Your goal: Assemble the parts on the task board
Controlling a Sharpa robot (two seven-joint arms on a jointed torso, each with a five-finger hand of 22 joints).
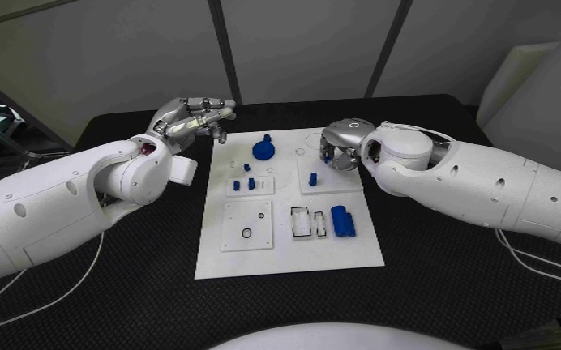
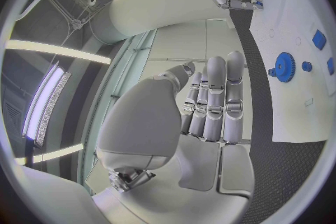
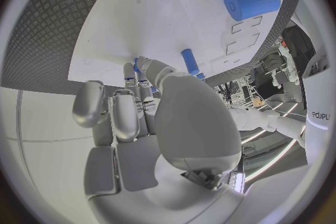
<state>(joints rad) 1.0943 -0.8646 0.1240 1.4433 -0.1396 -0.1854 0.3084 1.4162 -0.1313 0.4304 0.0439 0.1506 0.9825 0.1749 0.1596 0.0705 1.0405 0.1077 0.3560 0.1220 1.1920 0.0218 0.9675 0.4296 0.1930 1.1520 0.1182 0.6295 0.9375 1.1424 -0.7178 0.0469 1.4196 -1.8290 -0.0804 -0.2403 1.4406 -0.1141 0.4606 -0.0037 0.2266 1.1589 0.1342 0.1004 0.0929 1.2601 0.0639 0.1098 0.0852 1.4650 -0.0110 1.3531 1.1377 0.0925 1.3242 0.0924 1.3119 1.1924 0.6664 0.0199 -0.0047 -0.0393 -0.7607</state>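
Blue cylinders lie at board's 4 o'clock, task board mid-table. Blue peg upright beside right hand, fingers curled, grasp uncertain. Gear at 12. Left hand extended, holding nothing. Risk: right hand knocks peg.

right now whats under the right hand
The right hand hovers over the board's far right corner. A small blue peg stands just beside it. In the right wrist view the fingers hide whatever lies under them.
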